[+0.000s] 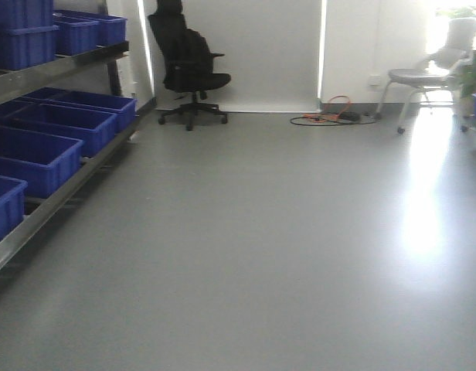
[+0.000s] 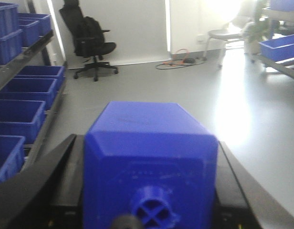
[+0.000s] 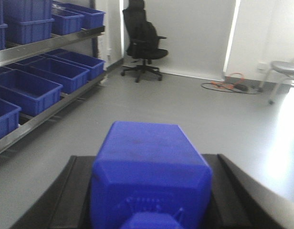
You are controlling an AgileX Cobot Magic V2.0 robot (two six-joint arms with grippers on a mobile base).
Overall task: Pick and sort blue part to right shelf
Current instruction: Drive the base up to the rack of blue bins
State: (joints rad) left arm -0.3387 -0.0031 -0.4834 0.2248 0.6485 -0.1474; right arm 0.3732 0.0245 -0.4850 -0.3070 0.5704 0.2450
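Smooth grey floor (image 1: 246,255). Black office chair (image 1: 188,69) stands agst white wall (image 1: 269,46). Rt of it: orange cables (image 1: 334,116) on floor, then grey chair (image 1: 423,81). Farther rt, strong daylight, glare patch (image 1: 423,209) on floor.

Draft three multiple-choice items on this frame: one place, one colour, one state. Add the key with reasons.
1. In the front view, where is the black office chair?
A) mid-floor
B) against the far wall
C) at the right edge

2. What colour is the bright cable on the floor?
A) green
B) white
C) orange

3. What do the claws hold?
A) nothing
B) only the left one holds a part
C) each is shut on a part

Key:
1 B: the black office chair stands right at the far wall, left of centre.
2 C: the cable looped near that wall is orange.
3 C: the left claw pinches a blue part, and the right claw pinches a second blue part.
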